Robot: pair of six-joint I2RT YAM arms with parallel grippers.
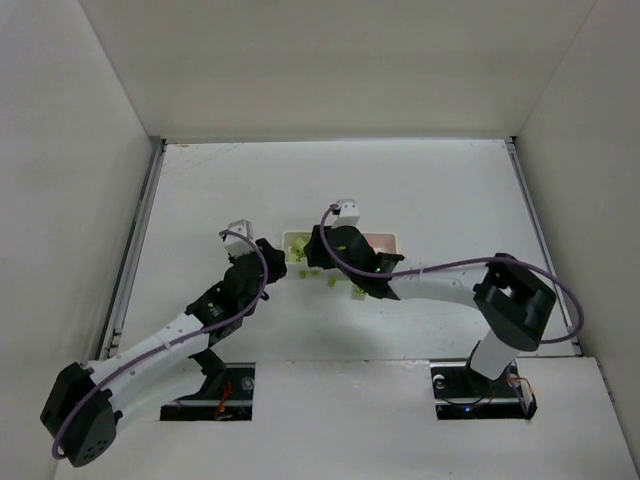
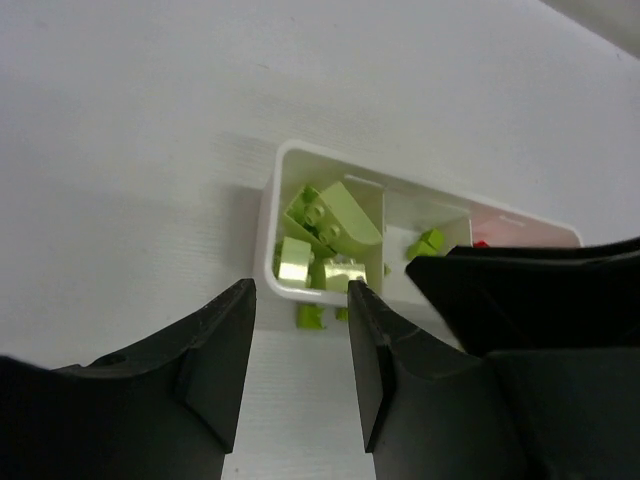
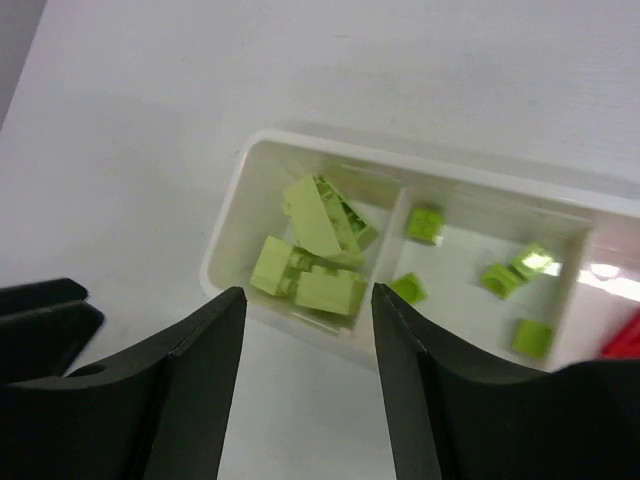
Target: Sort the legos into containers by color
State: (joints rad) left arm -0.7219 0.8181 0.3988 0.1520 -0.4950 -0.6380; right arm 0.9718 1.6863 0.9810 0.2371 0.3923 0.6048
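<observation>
The white tray [image 2: 272, 215] lies just ahead of both grippers. Its left compartment holds several lime green legos [image 2: 325, 235], also seen in the right wrist view [image 3: 315, 250]. The middle compartment holds several small green legos [image 3: 425, 222]. A red lego [image 3: 625, 335] shows at the right compartment's edge. A loose green lego [image 2: 312, 316] lies on the table against the tray's near wall. My left gripper [image 2: 300, 290] is open and empty, just short of that brick. My right gripper [image 3: 308, 292] is open and empty above the tray's near-left rim [image 3: 225, 235].
In the top view, loose green legos [image 1: 333, 281] lie on the table in front of the tray [image 1: 385, 240], partly under the right arm. The two grippers [image 1: 272, 258] [image 1: 318, 250] are close together. White walls enclose the table.
</observation>
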